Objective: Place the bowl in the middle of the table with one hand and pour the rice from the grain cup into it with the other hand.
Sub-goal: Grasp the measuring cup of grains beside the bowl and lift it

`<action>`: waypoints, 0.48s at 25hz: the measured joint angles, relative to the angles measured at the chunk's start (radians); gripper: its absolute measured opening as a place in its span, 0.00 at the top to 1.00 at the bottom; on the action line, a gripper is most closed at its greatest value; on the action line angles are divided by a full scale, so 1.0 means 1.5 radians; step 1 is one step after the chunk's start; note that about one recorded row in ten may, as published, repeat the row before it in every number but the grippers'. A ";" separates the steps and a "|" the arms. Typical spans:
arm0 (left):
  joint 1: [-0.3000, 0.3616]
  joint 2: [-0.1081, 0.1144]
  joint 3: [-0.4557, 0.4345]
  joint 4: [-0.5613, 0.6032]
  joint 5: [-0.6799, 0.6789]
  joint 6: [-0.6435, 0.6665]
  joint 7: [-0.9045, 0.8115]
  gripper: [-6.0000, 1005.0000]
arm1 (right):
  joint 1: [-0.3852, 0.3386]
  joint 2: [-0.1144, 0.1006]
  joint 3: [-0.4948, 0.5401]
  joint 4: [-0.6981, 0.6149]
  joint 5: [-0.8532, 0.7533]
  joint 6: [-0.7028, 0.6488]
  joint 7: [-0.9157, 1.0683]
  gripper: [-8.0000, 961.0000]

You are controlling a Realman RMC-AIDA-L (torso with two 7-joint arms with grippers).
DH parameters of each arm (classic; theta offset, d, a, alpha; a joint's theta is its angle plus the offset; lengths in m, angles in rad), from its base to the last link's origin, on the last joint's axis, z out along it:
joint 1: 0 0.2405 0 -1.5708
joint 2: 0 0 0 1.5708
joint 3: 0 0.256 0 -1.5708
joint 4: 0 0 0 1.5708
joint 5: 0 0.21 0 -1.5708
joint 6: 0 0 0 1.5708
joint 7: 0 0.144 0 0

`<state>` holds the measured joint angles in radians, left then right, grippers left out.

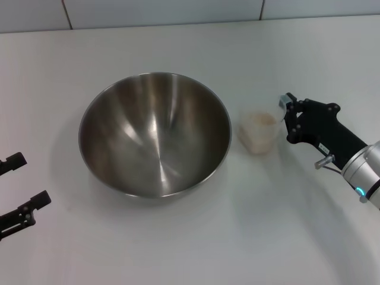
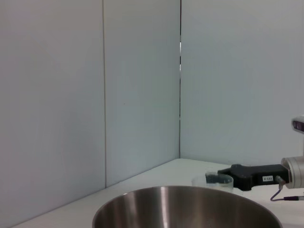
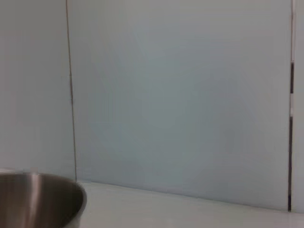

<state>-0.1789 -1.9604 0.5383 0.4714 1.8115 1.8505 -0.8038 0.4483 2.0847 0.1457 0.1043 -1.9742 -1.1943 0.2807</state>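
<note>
The large steel bowl (image 1: pixel 155 134) stands upright on the white table (image 1: pixel 196 249), near its middle, with nothing inside. It also shows in the left wrist view (image 2: pixel 190 209) and the right wrist view (image 3: pixel 38 199). The small translucent grain cup (image 1: pixel 259 132) stands just right of the bowl, with rice (image 1: pixel 259 121) in it. My right gripper (image 1: pixel 286 116) is at the cup's right side, at rim height; the left wrist view shows the right gripper (image 2: pixel 223 177) reaching the cup (image 2: pixel 212 181). My left gripper (image 1: pixel 35 178) is open and empty at the table's left edge, apart from the bowl.
A pale panelled wall (image 1: pixel 178 12) runs along the table's far edge. Bare tabletop lies in front of the bowl and behind it.
</note>
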 joint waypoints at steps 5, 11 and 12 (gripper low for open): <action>-0.001 0.000 0.000 0.001 0.003 -0.001 0.000 0.21 | -0.004 -0.003 0.017 -0.010 0.000 -0.085 0.030 0.97; -0.001 0.000 0.000 0.002 0.003 0.001 0.000 0.21 | -0.006 -0.004 0.042 -0.046 0.000 -0.197 0.066 0.97; -0.001 0.000 0.000 0.002 0.004 0.001 -0.002 0.21 | -0.006 -0.004 0.048 -0.049 0.000 -0.208 0.066 0.97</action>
<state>-0.1810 -1.9609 0.5385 0.4749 1.8170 1.8527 -0.8070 0.4394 2.0787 0.2176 0.0315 -1.9741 -1.5063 0.3804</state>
